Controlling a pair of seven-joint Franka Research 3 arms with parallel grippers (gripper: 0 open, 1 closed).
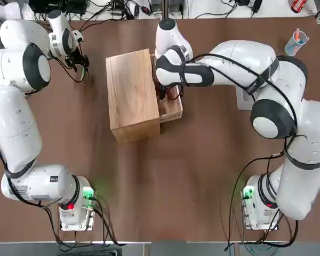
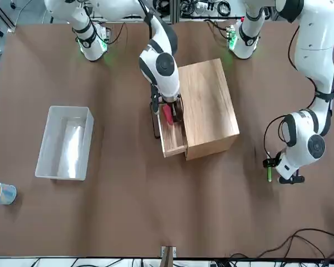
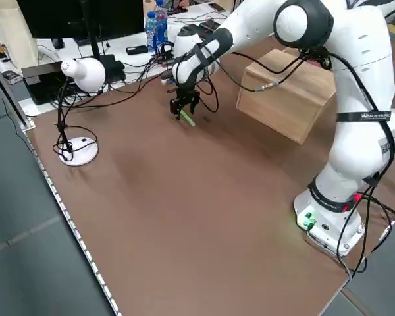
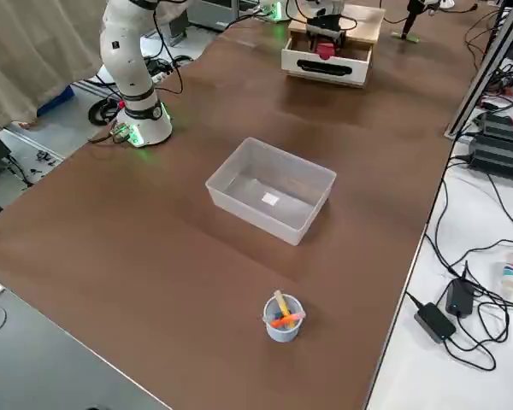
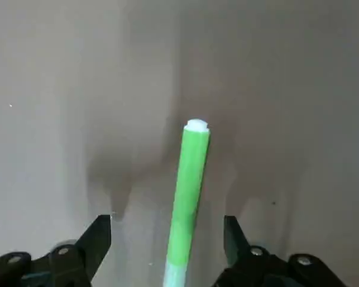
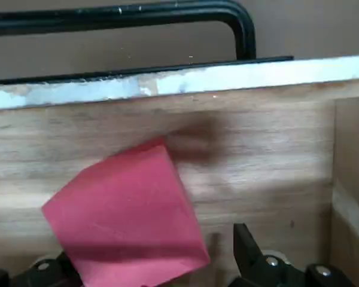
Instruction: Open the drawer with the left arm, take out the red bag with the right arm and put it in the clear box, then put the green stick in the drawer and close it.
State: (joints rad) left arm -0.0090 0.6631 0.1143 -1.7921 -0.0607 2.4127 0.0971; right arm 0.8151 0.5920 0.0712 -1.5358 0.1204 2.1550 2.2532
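Cannot see much of the right gripper (image 2: pixel 170 111) from above, hidden under the right arm (image 1: pixel 202 72). From the front, down inside the drawer (image 2: pixel 173 142), which sticks out of the wooden cabinet (image 2: pixel 209 105) with its black handle (image 2: pixel 156 125) turned toward the clear box (image 2: pixel 64 142). Fingers (image 6: pixel 245 245) spread wide around the red bag (image 6: pixel 131 209), tilted up on the drawer floor. A small gap at one finger; the other finger's tip lost behind the bag, so hard to tell whether bag and finger touch there. Far off on the other side of the table (image 2: pixel 128 211), left gripper (image 5: pixel 166 226) low over the green stick (image 5: pixel 190 179), fingers open, one on each side, not touching it. Stick flat on the table, its near end cut off in the wrist view. Inside the clear box, well apart from the drawer, a small white label (image 4: pixel 270 199). Past the box, near the table corner, a small blue cup (image 4: pixel 282 318) with orange and yellow sticks. Inside the table edge by the left gripper, a white lamp (image 3: pixel 85 72), and beyond the edge bottles (image 3: pixel 156 29) among cables.
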